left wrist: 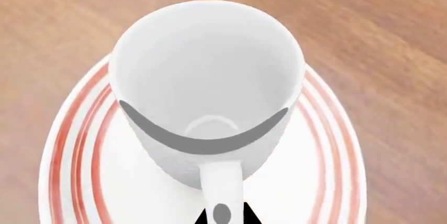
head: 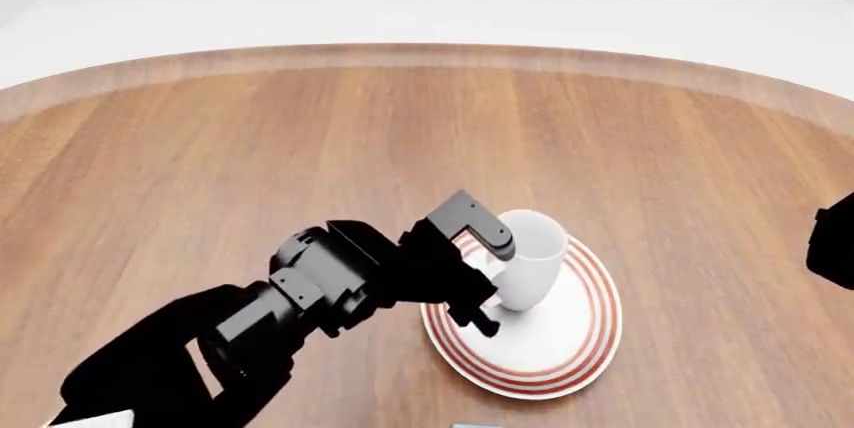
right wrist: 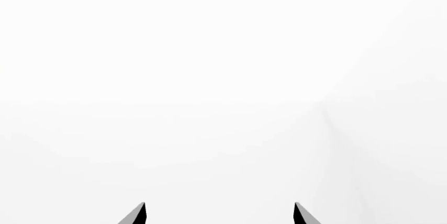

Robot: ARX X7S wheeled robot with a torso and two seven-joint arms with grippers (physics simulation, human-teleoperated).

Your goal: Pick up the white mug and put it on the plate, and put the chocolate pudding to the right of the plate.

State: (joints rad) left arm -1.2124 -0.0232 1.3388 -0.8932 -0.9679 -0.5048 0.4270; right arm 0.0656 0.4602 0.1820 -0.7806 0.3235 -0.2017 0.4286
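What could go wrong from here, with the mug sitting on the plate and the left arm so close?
1. The left gripper sits at the white mug's handle; whether it is shut on it is unclear. Pulling away carelessly could drag or tip the mug.
2. The mug stands toward the plate's far side, not centred; a nudge could slide it onto the rim.
3. The chocolate pudding isn't identifiable in any view, and the right gripper faces blank white, so that step starts blind.

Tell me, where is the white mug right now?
In the head view the white mug stands upright on the plate, right of the table's centre, with the left gripper at its handle.
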